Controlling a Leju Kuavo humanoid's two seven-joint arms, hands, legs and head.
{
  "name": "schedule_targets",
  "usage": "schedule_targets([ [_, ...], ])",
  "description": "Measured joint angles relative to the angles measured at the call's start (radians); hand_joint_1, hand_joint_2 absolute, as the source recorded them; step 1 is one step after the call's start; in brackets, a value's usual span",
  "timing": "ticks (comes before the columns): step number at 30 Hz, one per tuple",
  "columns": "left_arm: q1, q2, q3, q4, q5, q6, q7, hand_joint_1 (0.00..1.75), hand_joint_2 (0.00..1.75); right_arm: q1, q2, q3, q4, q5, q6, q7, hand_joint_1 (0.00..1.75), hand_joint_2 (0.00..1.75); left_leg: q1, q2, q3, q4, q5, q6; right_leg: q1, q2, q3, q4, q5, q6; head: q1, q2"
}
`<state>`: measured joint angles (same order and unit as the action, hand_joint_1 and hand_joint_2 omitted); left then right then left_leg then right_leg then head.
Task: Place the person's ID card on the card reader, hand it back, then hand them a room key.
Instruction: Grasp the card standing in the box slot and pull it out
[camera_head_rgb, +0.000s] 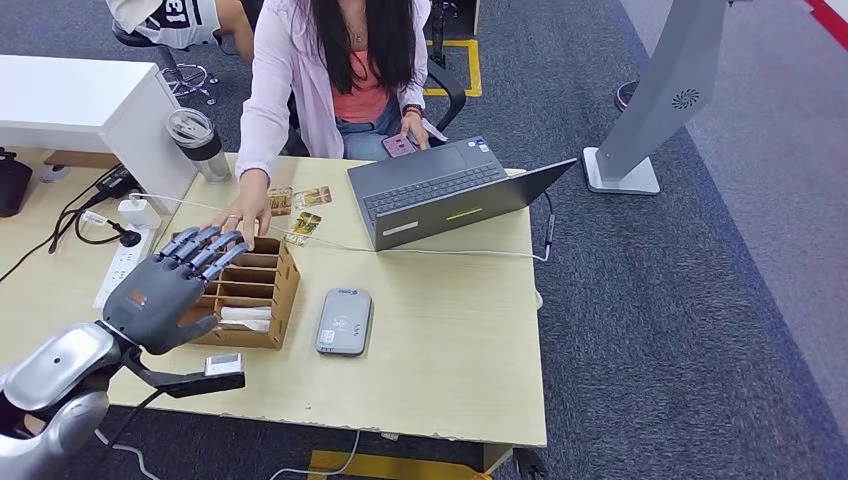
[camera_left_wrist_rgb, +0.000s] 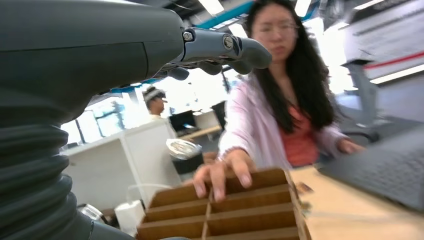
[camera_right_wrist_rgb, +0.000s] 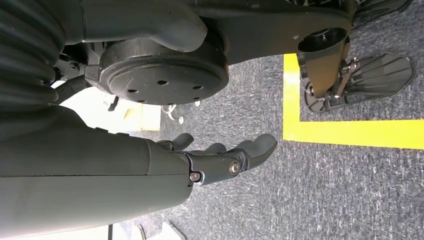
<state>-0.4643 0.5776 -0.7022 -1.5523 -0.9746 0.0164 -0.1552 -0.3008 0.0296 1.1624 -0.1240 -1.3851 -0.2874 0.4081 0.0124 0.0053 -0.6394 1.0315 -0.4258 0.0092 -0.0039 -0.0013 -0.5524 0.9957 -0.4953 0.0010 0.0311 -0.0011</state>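
My left hand hovers over the left side of a brown cardboard slotted box, fingers spread and holding nothing. In the left wrist view the hand hangs above the box. A person's hand rests on the box's far edge; the same person's hand lies across the box's rim in the left wrist view. A grey card reader lies flat to the right of the box. Several cards lie on the table beyond the box. My right hand hangs over the carpet, fingers loosely curled around nothing.
An open grey laptop sits at the far right of the wooden table, a white cable running in front of it. A steel tumbler, a power strip and a white cabinet stand at the left. The seated person holds a phone.
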Motion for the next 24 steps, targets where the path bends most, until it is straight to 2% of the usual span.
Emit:
schedule_targets([
  [2,0.014,0.03,-0.013,-0.005,0.016,-0.004,-0.003,0.0,1.75,0.001,-0.002,0.0,0.0,-0.001,0.0,0.002,0.0,1.75,0.0,0.001,0.0,0.0,0.0,0.0,0.0,0.001,-0.001,0.0,0.0,0.0,-0.001,0.0],
  [5,0.022,0.047,-0.025,-0.001,0.017,-0.008,0.016,0.0,1.75,0.001,-0.003,0.0,0.0,-0.001,0.0,0.005,0.0,1.75,0.0,-0.001,0.0,0.0,0.0,0.0,0.0,-0.001,-0.001,0.0,0.0,0.0,-0.001,0.0],
  [24,0.023,0.029,-0.067,0.107,0.001,-0.012,0.052,0.0,1.75,-0.001,-0.004,0.0,0.0,0.002,-0.001,0.015,0.0,1.75,0.0,-0.001,0.0,0.0,0.0,0.0,0.0,0.0,-0.001,0.0,0.0,0.0,0.0,0.0],
])
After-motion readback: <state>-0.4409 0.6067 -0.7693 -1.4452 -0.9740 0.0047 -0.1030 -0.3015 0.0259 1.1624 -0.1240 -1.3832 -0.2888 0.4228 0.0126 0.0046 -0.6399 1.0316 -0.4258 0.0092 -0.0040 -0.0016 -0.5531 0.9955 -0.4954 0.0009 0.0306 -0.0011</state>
